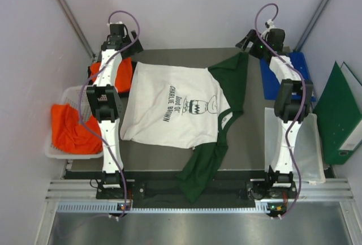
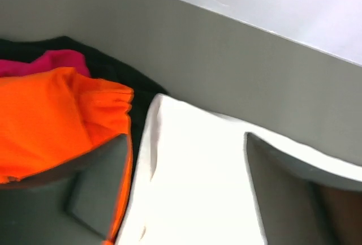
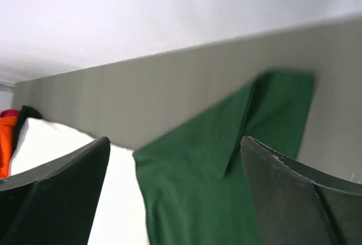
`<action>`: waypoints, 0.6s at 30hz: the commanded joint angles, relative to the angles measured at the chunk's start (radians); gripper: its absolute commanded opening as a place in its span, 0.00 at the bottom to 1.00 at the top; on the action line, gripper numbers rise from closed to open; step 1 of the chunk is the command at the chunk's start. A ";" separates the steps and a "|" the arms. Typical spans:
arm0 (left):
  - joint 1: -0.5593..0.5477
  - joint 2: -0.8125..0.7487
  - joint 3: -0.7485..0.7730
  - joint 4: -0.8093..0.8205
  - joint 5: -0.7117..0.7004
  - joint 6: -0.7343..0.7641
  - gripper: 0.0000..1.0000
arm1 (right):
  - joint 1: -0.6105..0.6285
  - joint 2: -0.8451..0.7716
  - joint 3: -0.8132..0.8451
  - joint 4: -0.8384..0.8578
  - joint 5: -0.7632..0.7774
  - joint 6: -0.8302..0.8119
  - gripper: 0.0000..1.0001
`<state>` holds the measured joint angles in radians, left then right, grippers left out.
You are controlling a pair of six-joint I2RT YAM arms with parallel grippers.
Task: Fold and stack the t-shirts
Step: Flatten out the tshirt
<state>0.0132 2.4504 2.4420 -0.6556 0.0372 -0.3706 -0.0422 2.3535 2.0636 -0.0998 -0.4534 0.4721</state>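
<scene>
Top view: a white Charlie Brown t-shirt (image 1: pixel 169 106) with dark green sleeves lay spread on the grey table (image 1: pixel 249 143), print up. An orange t-shirt (image 1: pixel 70 129) sat bunched in a white basket (image 1: pixel 56 153) at the left.

Left wrist view: the left gripper (image 2: pixel 185 143) stood spread over the shirt's white corner, beside a second orange t-shirt (image 2: pixel 51 120).

Right wrist view: the right gripper (image 3: pixel 175 154) stood spread wide, framing a green sleeve (image 3: pixel 226 160) and pinching nothing.

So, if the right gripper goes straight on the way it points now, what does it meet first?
Most likely the white back wall, which lies straight ahead of the open right gripper. The depth is unclear, so it might meet the cloth first.
</scene>
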 commanded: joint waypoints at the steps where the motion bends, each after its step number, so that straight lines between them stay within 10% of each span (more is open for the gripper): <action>1: 0.013 -0.074 -0.017 0.021 0.015 -0.031 0.99 | -0.001 -0.271 -0.274 0.031 0.019 0.011 1.00; 12: -0.010 -0.453 -0.478 0.010 0.053 -0.011 0.99 | -0.010 -0.749 -0.758 -0.458 -0.065 0.007 0.94; 18: -0.054 -0.551 -0.808 0.002 0.061 -0.027 0.99 | -0.008 -0.775 -0.862 -0.682 -0.128 -0.042 0.62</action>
<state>-0.0021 1.9480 1.7905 -0.6514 0.0879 -0.3923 -0.0486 1.5536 1.2541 -0.5331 -0.5251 0.4706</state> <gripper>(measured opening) 0.990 0.678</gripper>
